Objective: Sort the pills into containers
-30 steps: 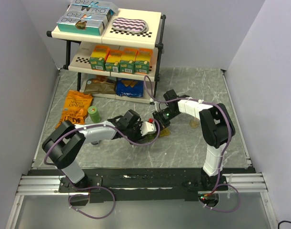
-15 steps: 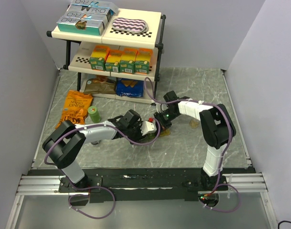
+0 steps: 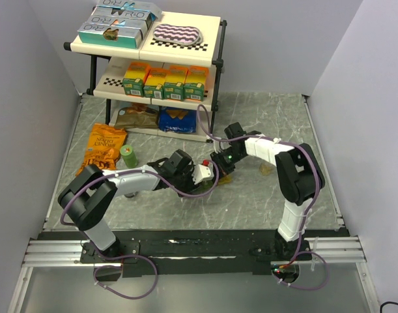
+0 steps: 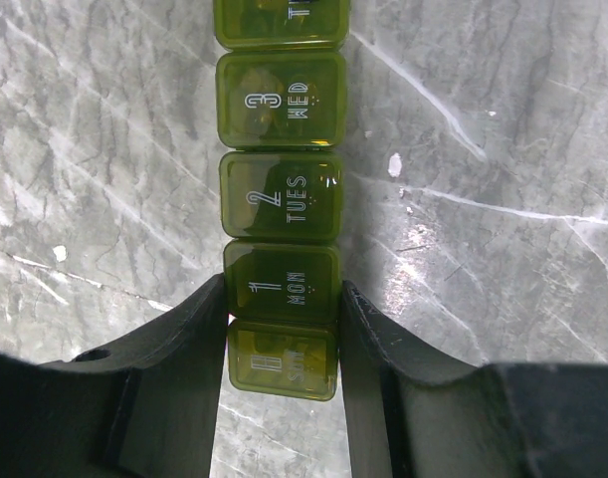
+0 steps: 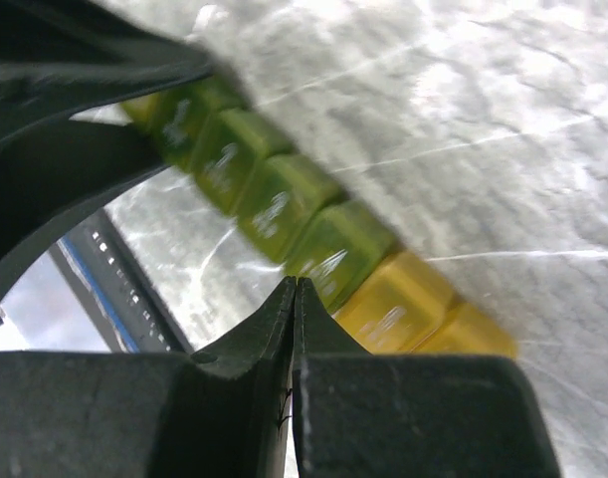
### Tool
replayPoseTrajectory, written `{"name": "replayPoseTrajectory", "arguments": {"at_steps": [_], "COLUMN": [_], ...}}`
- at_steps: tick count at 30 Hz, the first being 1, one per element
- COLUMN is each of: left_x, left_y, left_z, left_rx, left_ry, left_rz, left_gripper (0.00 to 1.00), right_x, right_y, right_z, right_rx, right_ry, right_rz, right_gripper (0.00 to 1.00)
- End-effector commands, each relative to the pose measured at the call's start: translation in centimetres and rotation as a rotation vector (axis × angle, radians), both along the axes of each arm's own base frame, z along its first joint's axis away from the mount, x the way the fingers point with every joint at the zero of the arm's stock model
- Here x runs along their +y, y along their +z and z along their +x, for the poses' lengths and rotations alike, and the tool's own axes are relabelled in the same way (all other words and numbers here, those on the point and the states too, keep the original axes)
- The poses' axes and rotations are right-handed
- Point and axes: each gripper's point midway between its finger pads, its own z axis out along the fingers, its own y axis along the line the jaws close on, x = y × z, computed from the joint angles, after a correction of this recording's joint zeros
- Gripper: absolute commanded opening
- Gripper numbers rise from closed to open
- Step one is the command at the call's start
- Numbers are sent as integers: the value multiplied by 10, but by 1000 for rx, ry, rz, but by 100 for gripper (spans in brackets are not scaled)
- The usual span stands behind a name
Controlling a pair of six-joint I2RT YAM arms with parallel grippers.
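Note:
The containers (image 4: 282,189) are one translucent green strip of lidded compartments marked SUN, MON, TUES and WED, lying flat on the marble table. All the lids in view are closed. My left gripper (image 4: 284,299) is shut on the strip's SUN/MON end, with a finger (image 4: 189,349) on each side. In the right wrist view the strip (image 5: 284,204) shades from green to yellow. My right gripper (image 5: 297,289) is shut and empty, its tip right at a green compartment beside the yellow ones. From above, both grippers (image 3: 197,176) (image 3: 219,163) meet at the strip (image 3: 223,178). No pills show clearly.
A green cylindrical bottle (image 3: 127,154) stands left of the arms, by an orange snack bag (image 3: 105,146). A small clear object (image 3: 267,168) lies right of the right gripper. A three-level shelf (image 3: 215,45) with boxes stands at the back.
Almost nothing. The right wrist has shifted very slightly at the strip. The left gripper keeps its hold.

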Motion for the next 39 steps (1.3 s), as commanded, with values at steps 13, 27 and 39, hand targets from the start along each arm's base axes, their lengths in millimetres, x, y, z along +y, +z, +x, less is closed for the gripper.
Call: {"name": "replayPoseTrajectory", "arguments": {"at_steps": [13,27,39], "left_x": [9,8,80], "left_y": [12,103,281], "left_z": [6,13,6], "left_rx": [-11,-188,-296], "left_ry": [124,200,707], "left_rz": [7,-219,-899], "left_gripper": [60,99,99], "right_x": [-35,-88,-172], "right_y": [119,179,273], "right_z": [32,32,22], "right_rx": [-354,-710,-1080], "right_ry": [-10,-60,-493], "right_rz": [221,180,23], "right_gripper": [10,38,100]}}
